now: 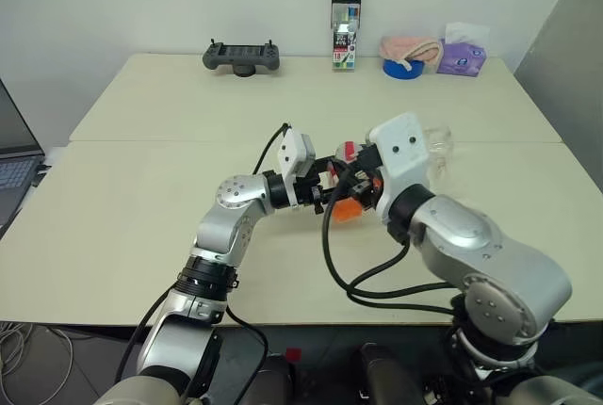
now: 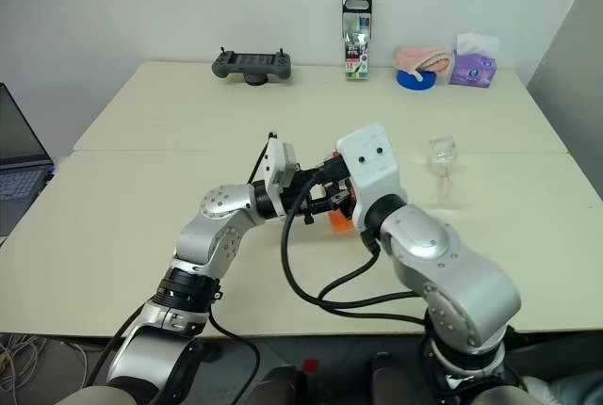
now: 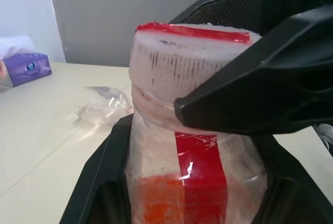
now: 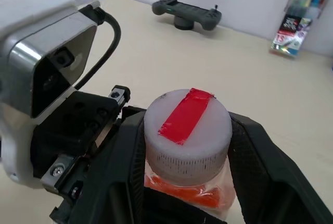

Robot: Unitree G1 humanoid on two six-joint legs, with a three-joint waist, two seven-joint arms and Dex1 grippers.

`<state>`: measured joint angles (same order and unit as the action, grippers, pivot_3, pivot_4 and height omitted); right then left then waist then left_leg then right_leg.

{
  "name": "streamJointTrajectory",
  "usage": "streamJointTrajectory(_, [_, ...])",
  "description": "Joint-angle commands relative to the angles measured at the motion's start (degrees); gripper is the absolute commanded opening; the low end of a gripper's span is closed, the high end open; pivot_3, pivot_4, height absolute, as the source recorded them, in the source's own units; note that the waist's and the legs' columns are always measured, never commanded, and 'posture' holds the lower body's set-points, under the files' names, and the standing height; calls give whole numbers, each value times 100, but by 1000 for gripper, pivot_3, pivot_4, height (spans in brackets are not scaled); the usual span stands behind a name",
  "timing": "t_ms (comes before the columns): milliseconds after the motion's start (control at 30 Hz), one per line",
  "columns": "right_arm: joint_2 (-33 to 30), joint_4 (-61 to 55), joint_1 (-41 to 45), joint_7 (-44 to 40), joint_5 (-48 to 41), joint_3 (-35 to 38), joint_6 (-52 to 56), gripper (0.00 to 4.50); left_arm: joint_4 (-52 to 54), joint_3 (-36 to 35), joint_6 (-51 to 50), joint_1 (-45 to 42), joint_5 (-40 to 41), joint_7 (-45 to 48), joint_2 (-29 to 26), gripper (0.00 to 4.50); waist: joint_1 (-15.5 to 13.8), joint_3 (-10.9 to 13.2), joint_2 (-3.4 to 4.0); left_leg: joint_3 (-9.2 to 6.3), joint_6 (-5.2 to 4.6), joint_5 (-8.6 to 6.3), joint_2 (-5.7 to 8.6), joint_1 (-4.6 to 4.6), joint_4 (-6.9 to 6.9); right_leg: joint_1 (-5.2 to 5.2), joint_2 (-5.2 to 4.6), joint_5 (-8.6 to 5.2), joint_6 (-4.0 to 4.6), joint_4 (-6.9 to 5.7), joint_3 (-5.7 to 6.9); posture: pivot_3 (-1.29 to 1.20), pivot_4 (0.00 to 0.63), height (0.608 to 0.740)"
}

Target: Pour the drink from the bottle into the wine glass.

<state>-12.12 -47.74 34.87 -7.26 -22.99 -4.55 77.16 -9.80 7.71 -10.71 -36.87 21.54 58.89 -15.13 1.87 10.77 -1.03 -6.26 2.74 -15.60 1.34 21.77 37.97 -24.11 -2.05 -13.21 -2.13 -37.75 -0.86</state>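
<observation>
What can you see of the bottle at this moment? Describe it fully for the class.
The bottle is small, clear plastic, upright, held above the table between both arms. Orange-red drink fills its lower part. A red strip runs down its side, and another crosses its whitish ribbed cap, which is on. The left gripper clamps its body; the right gripper has its black fingers around the cap.

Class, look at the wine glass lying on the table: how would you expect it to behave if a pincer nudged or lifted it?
The wine glass looks ready to roll: it lies on its side, its rounded bowl resting on the table. Its clear, thin walls suggest it is fragile and probably light. The smooth surface may be slippery, so a sideways push could roll or slide it.
</observation>
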Motion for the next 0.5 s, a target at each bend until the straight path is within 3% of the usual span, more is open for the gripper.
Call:
streamJointTrajectory(33, [-955, 701, -101, -2389, -1164, 1004, -1190, 1862, 182, 37, -78, -55, 75, 110, 9, 2131, -13, 0, 0, 1, -1, 0, 2, 0, 0, 5, -1, -1, -1, 6, 1, 0, 150, 740])
streamJointTrajectory(67, [-1451, 1296, -33, -3508, -1394, 999, -1662, 1862, 256, 68, -188, -37, 126, 183, -28, 2131, -11, 0, -1, 2, -1, -1, 3, 0, -1, 7, -1, 0, -2, 12, 1, 0, 150, 740])
streamJointTrajectory(167, [-2379, 2814, 375, -5634, -1236, 546, -3044, 1862, 434, 133, -415, 1, 192, 366, -144, 2129, 4, 2, -3, 12, -6, -3, 4, 0, 0, 8, -2, 1, -4, 18, -4, 0, 150, 740])
streamJointTrajectory(333, [-2681, 4302, 1077, -7193, -760, -96, -4527, 1862, 644, 92, -606, 73, 231, 354, -264, 2128, 126, 3, -2, 13, -9, -5, -17, -13, -8, 3, 17, 0, -5, 2, -5, 0, 150, 740])
streamJointTrajectory(500, [-2662, 4800, 1498, -7882, -783, -194, -5020, 1862, 823, 56, -768, 190, 266, 322, -346, 2124, 115, 3, -1, 6, -7, -4, -19, -10, -3, 2, 18, 4, 2, -3, -4, 0, 150, 740])
